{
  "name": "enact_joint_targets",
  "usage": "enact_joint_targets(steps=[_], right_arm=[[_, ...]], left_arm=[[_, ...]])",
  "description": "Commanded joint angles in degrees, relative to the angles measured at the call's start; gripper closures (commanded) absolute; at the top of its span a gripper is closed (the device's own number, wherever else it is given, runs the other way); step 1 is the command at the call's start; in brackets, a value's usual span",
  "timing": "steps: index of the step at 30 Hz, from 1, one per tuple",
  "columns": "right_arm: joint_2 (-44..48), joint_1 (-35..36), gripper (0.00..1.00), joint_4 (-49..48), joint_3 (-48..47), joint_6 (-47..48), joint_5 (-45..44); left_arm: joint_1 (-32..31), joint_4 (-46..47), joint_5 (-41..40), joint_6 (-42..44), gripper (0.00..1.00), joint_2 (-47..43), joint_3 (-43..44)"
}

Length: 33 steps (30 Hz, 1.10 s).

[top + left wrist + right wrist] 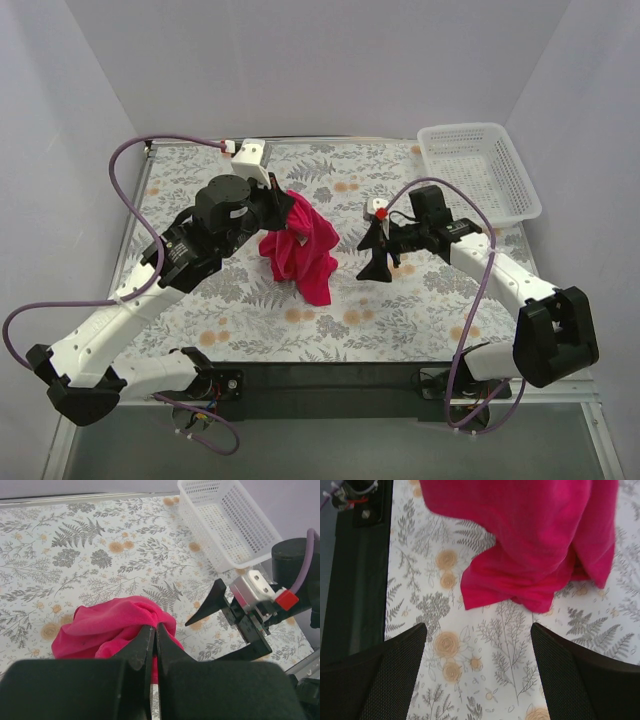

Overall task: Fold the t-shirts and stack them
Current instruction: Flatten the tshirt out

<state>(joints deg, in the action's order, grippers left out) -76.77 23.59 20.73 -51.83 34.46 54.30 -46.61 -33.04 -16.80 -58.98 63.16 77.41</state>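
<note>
Your left pincer (pixel 154 630) is clamped tight on the top of the wrinkly magenta-red cloth t-shirt (pixel 303 255), which hangs from it with its lower end resting on the floral-patterned worktop (pixel 420 315). Your right pincer (pixel 377 252) stands wide apart, holding nothing, just beside the shirt.

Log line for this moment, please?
left gripper: shut on t-shirt, bunched, hanging, lower end on table | right gripper: open, empty, beside t-shirt | fold: not started
</note>
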Motion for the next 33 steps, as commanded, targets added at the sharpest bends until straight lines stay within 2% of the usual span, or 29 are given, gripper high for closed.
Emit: enact_joint_targets(steps=[1,5,12,17,20,23,24,26,27,28,30,31,33], right_arm=[[-0.7,0.9,0.23,-5.9,-6.8,-10.8,2.9],[0.0,4.2,0.23,-10.3,-8.5,-17.6,6.1],[-0.3,9.7,0.23,-15.7,-14.2,-29.9,-6.9],[-1.8,11.4,0.27,-18.9,-19.2,-38.7,-8.8],[-2.5,11.6,0.37,-19.5,-19.8,-40.2,-10.7],[-2.0,11.6,0.54,-19.4,-19.5,-40.3,-11.6],[-1.6,11.6,0.72,-19.2,-19.6,-39.7,-12.0],[-0.7,11.6,0.91,-15.6,-21.5,-36.7,-14.2],[-0.4,11.4,0.99,-13.2,-23.1,-34.7,-18.9],[-0.1,10.7,0.99,-7.0,-28.4,-27.7,-21.6],[0.1,8.9,0.99,-1.9,-34.7,-20.2,-29.8],[0.4,6.3,0.99,0.0,-39.9,-14.6,-31.1],[1.2,3.9,0.99,3.0,-44.7,-10.6,-31.8]], left_arm=[[0.2,0.2,1.0,-0.6,1.0,-0.5,4.3],[0.2,0.5,1.2,-1.7,1.0,0.6,6.9],[0.2,1.4,2.6,-4.6,1.0,2.8,11.0],[0.2,1.2,3.0,-5.3,1.0,4.0,12.7],[0.2,1.0,3.1,-5.4,1.0,4.0,12.4],[0.2,0.9,2.7,-5.5,1.0,3.5,11.7],[0.2,0.9,2.6,-5.4,1.0,3.4,11.5],[0.2,0.4,2.2,-5.2,1.0,2.9,11.4],[0.2,0.2,2.0,-5.1,1.0,2.9,11.3],[0.2,-0.4,1.6,-4.6,1.0,2.7,11.4],[0.2,-0.9,1.4,-4.0,1.0,2.1,11.5],[0.2,-1.2,1.7,-3.4,1.0,2.0,11.8],[0.2,-1.8,2.5,-3.2,1.0,2.1,12.5]])
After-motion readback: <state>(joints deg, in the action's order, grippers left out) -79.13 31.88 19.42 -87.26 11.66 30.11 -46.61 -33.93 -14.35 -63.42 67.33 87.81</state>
